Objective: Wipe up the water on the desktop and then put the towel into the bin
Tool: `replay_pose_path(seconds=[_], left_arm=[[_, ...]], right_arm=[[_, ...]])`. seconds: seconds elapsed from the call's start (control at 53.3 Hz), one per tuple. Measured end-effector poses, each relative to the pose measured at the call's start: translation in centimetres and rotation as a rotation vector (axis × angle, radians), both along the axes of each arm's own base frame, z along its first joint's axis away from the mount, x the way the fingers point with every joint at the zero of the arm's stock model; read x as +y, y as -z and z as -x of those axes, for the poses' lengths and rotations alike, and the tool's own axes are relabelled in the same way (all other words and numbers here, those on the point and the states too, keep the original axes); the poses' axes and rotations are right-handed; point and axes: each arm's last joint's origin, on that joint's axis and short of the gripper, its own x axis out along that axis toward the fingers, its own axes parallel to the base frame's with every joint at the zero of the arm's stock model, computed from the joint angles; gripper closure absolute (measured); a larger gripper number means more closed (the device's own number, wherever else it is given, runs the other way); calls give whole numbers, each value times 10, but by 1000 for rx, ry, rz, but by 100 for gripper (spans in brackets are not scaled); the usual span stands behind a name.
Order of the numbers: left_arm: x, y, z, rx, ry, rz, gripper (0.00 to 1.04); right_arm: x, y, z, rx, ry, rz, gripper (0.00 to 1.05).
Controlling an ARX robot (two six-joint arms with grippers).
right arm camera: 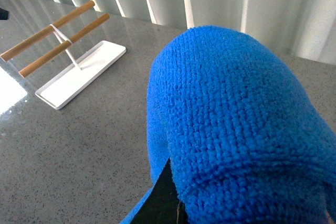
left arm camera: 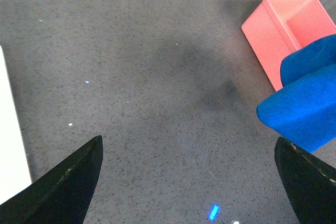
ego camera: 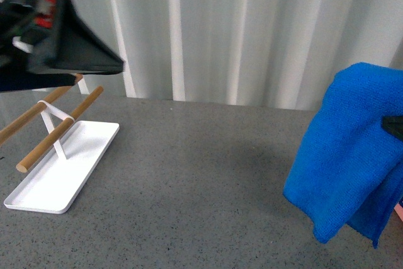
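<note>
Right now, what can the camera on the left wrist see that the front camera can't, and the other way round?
Only the left wrist view shows the pink bin as an open box, and the left gripper with its dark fingers spread wide. The front view catches at most a pink sliver at its edge. Only the front view shows the two wooden rods above the white tray, and the left arm up high. Both show the blue towel hanging above the grey desktop, and part of the tray.
</note>
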Motion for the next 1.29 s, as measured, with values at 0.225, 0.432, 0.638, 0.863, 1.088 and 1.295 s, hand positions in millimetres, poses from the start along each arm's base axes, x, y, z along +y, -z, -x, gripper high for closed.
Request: replay_pose_path(seconds=[0.225, 0.432, 0.638, 0.863, 1.088, 1.295], left_arm=[[45, -23, 48, -103, -59, -16, 7], [65, -15, 89, -463, -501, -175, 29], [57, 14, 122, -609, -612, -165, 68], [44, 34, 141, -599, -611, -152, 101], [29, 52, 162, -600, -629, -159, 101], [24, 62, 175, -602, -605, -151, 101]], right_arm=[[1, 5, -1, 7, -11, 24, 100], [4, 6, 0, 8, -14, 38, 100], [7, 5, 3, 14, -20, 48, 100], [7, 0, 7, -4, 1, 61, 100], [15, -10, 20, -14, 22, 78, 100], [18, -21, 25, -24, 23, 85, 100]])
